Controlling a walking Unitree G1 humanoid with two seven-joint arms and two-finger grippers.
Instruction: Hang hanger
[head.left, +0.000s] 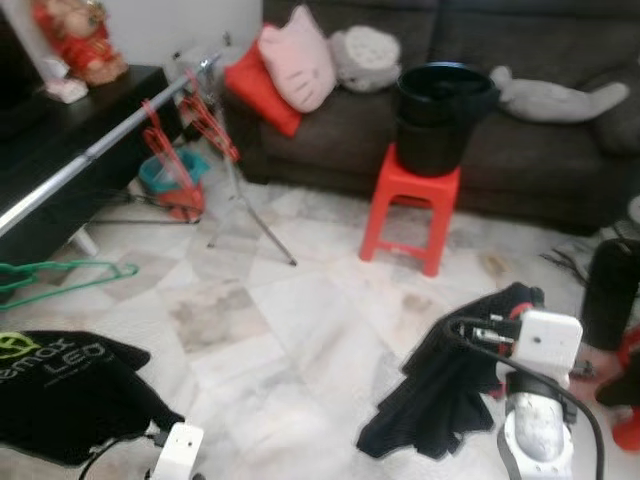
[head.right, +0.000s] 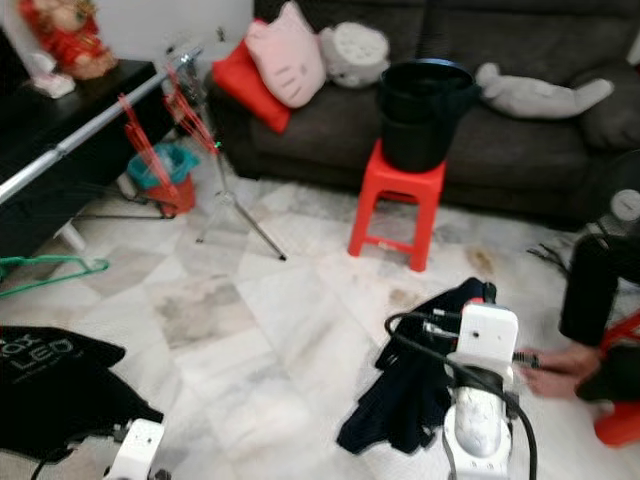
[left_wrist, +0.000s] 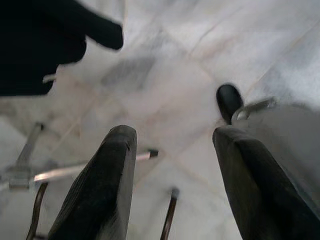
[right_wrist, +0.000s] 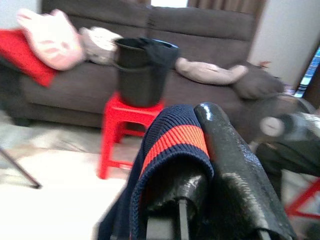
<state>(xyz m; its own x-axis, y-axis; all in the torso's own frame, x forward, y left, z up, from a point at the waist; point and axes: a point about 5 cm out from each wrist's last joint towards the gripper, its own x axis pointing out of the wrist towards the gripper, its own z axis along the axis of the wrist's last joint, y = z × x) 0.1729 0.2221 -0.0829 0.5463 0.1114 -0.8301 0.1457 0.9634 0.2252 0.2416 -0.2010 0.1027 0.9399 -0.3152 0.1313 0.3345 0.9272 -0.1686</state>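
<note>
Black fingers of the right gripper (right_wrist: 200, 165) pinch a navy knit garment with an orange stripe (right_wrist: 172, 142). The left gripper (left_wrist: 172, 185) hangs wide, empty. A green wire hanger (head.left: 60, 275) hangs in the air, below the silver rail (head.left: 90, 150); the dangling cloth could snag.

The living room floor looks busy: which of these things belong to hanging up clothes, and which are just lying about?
Part of the job:
rail
red hangers
green hanger
dark garment in the right end effector

Lying about:
red stool
black bucket
pink cushion
</note>
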